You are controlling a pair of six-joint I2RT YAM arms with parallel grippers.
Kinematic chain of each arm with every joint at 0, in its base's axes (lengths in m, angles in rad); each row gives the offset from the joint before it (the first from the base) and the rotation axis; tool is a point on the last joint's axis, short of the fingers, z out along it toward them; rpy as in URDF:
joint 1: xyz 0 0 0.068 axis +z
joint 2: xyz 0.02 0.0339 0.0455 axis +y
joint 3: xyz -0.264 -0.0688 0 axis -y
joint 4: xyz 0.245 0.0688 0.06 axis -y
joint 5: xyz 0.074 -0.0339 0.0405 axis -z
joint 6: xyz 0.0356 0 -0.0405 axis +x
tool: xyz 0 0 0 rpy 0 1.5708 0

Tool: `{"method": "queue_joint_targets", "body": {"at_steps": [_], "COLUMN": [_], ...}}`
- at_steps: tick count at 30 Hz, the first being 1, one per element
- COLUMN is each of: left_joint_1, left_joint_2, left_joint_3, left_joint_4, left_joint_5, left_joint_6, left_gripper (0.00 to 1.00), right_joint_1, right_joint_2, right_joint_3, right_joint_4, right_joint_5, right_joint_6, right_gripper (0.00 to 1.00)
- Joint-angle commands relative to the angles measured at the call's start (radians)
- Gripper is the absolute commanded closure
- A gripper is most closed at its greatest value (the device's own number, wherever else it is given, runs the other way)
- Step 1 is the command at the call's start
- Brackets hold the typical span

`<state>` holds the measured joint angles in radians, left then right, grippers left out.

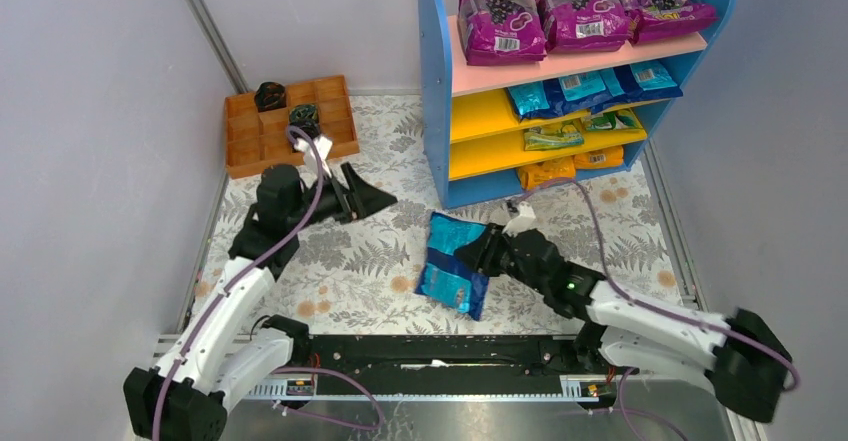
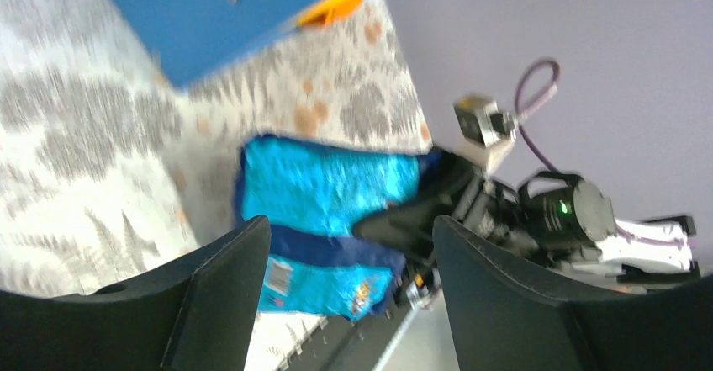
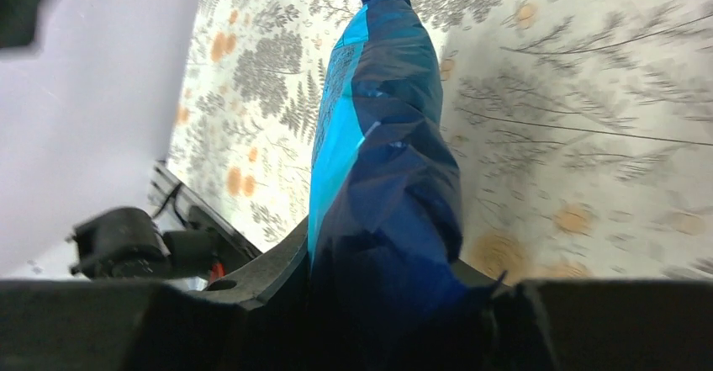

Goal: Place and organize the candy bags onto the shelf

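Note:
My right gripper [image 1: 478,251] is shut on a shiny blue candy bag [image 1: 452,262] and holds it above the floral mat in front of the shelf [image 1: 434,81]. The bag fills the right wrist view [image 3: 382,161], pinched between the fingers. The left wrist view also shows it [image 2: 328,190], beyond my open, empty left gripper [image 2: 349,245]. In the top view the left gripper [image 1: 365,199] hovers left of the shelf. The shelf holds purple bags [image 1: 580,9] on the pink board, blue bags [image 1: 590,86], green-yellow bags [image 1: 560,133] and orange bags [image 1: 560,168] below.
An orange compartmented tray [image 1: 240,146] with dark items stands at the back left. Grey walls close in left, back and right. A black rail [image 1: 440,356] runs along the near edge between the arm bases.

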<state>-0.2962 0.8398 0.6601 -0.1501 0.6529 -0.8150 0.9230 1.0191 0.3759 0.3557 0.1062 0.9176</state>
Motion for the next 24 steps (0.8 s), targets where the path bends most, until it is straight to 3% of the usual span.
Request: {"method": "queue_joint_targets", "body": {"at_steps": [1,7,13,24], "left_joint_1": [0.002,0.002,0.002,0.002], "left_joint_2": [0.076,0.213,0.295,0.267], "left_joint_3": [0.213,0.365,0.476,0.407], "left_joint_4": [-0.033,0.132,0.119,0.147], "left_joint_5": [-0.125,-0.1,-0.139,-0.265], "left_joint_6": [0.177,0.111,0.159,0.251], "left_gripper": [0.24,0.24,0.24,0.23], "right_joint_1": [0.005,0.005,0.004,0.004], "right_joint_2": [-0.269,-0.38,-0.351,-0.299], "right_joint_3": [0.145,0.353,0.535,0.775], "right_joint_4": [-0.379,-0.579,-0.619,-0.637], "right_joint_5": [0.08,0.094,0.155,0.45], "right_joint_6": [-0.251,-0.317,-0.345,-0.26], "right_gripper": [0.85,0.89,0.96,0.97]}}
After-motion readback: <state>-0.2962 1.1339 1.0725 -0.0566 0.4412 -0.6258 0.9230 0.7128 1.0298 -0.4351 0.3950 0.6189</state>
